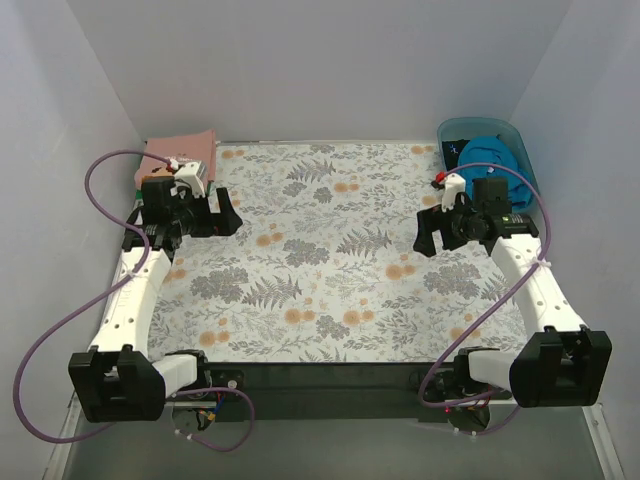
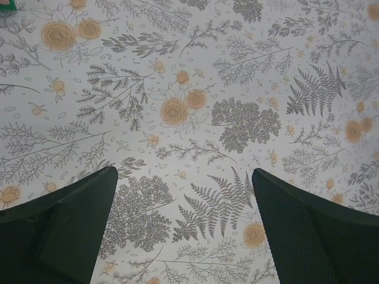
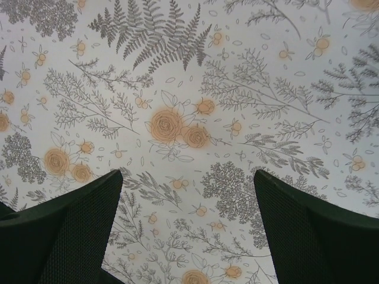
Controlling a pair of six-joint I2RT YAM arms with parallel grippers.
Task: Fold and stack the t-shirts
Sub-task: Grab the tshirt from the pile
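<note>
A folded pink t-shirt [image 1: 182, 153] lies at the table's back left corner, with a sliver of green cloth [image 1: 136, 182] at its left edge. That green also shows in the corner of the left wrist view [image 2: 5, 5]. A teal-blue t-shirt [image 1: 492, 160] lies bunched in the blue tub [image 1: 455, 131] at the back right. Some black cloth is in view beside it. My left gripper [image 1: 212, 222] is open and empty over the floral cover, just right of the pink shirt; its wrist view [image 2: 184, 172] shows mostly cover. My right gripper [image 1: 437, 235] is open and empty left of the tub [image 3: 188, 174].
The floral-patterned table covering [image 1: 330, 260] spans the table. Grey walls close in the back and both sides. A small red item [image 1: 438, 178] sits on the right gripper's wrist. Purple cables loop beside both arms.
</note>
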